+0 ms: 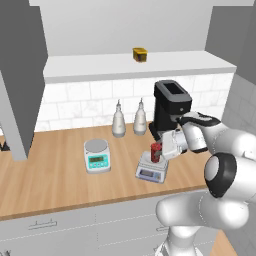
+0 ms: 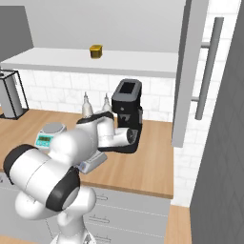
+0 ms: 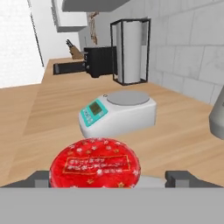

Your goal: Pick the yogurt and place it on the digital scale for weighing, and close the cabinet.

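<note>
While the small red cylindrical yogurt cup [image 1: 156, 152] stands upright on the squarish platter of the low light-grey digital scale [image 1: 151, 170], the two-finger gripper [image 1: 159, 150] sits level with it from the right, fingertips [image 3: 40, 179] spread to either side of the cup and not pressing it as far as the hand view shows. That scale rests on the wooden counter [image 1: 50, 175] near its front edge. Just to its left, apart from it, is the round-platter scale with a teal front panel [image 1: 97, 155]. Behind both, by the white tiled wall, stand two pale bottles with narrow necks [image 1: 118, 121], and right of them a black coffee machine [image 1: 170, 107], close behind the arm's wrist. A squat yellow container [image 1: 139, 54] sits on the white shelf inside the grey wall cabinet [image 1: 20, 75], whose flat doors hang open; the right door with its long vertical silver bar handle [image 2: 209, 66] juts out over the counter's right end. In the right base view the white arm covers most of the scale and the cup. A wire-framed holder with a white roll [image 3: 130, 50] stands at the far left of the counter, with dark appliances beyond it, too blurred to tell. Light-grey drawers [image 1: 60, 225] run below the counter.
</note>
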